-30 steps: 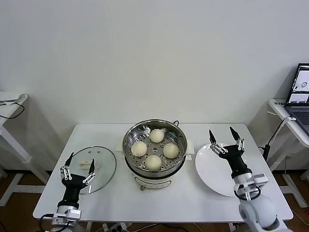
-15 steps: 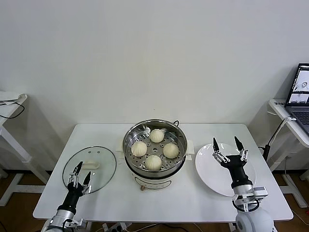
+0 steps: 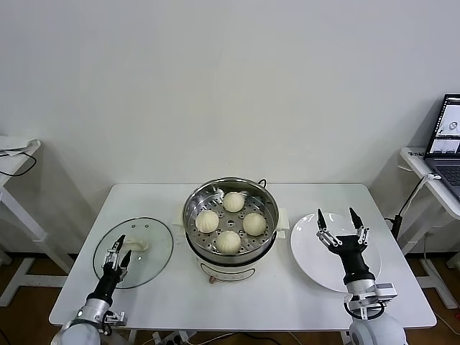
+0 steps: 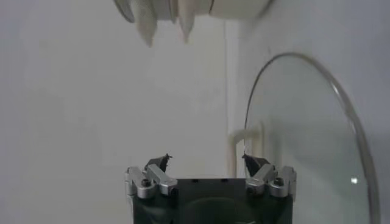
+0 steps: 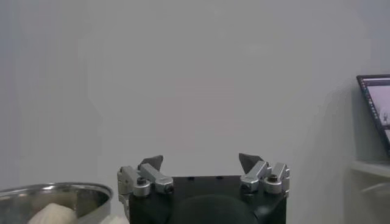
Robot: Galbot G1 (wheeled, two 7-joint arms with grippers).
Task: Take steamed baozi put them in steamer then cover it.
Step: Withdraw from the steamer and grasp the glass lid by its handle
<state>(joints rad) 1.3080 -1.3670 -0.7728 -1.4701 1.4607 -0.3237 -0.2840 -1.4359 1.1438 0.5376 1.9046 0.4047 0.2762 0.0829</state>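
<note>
left gripper point(image 3: 119, 254): black with silver knuckles, hovering over the near edge of the lid, fingers spread and holding nothing

cover point(image 3: 147, 241): round clear glass lid with a metal rim and a white rectangular handle, lying flat on the white rectangular table point(image 3: 237, 302), sitting at about 9 o'clock from the pot, so it's not covering anything yet

steamer point(image 3: 230, 248): round shiny stainless-steel pot on a white base with side handles, sitting mid-table with its top open

steamed baozi point(image 3: 228, 241): four small cream-white pleated buns resting on the perforated tray inside the pot, at roughly 12, 3, 6 and 9 o'clock

plate point(image 3: 316, 262): flat white round one lying at 3 o'clock from the pot

right gripper point(image 3: 343, 228): pointing up over that plate, fingers splayed wide and gripping nothing
</note>
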